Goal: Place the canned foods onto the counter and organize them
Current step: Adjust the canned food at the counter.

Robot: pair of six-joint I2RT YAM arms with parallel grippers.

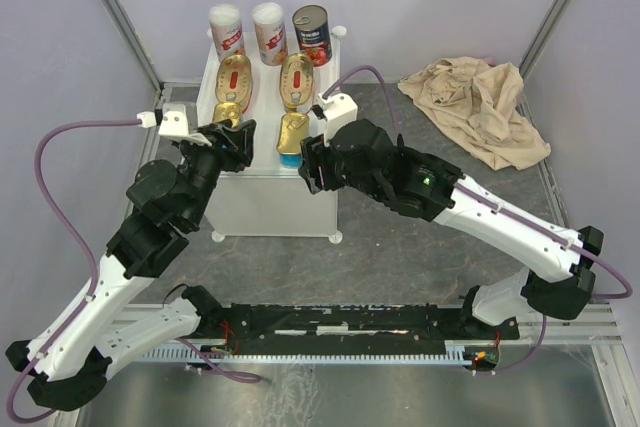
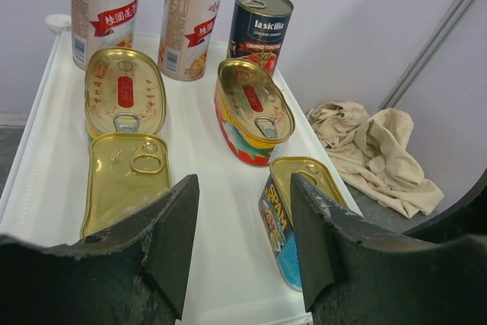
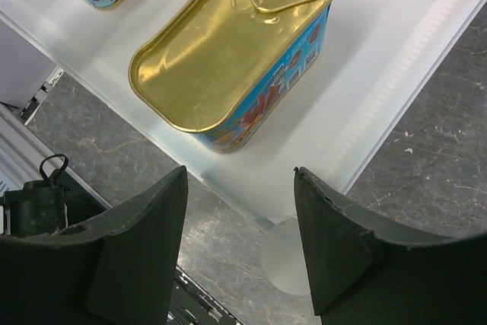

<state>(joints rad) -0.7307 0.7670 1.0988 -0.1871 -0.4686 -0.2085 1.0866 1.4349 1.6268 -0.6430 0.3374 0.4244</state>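
The large white cube-shaped counter (image 1: 272,202) carries all seven tins on its top. At the back stand two tall white-and-red cylinder tins (image 1: 227,29) and a dark cylinder tin with a red label (image 1: 311,34). They look rigid, smooth-walled and probably heavy, so I would pinch them across the middle. Two red-yellow oblong flat tins (image 1: 233,79) lie ahead of them. Two gold rectangular tins (image 1: 292,132) sit nearest the front edge, stiff and slick, best taken across the narrow sides. The left jaws and right jaws hang released, holding nothing.
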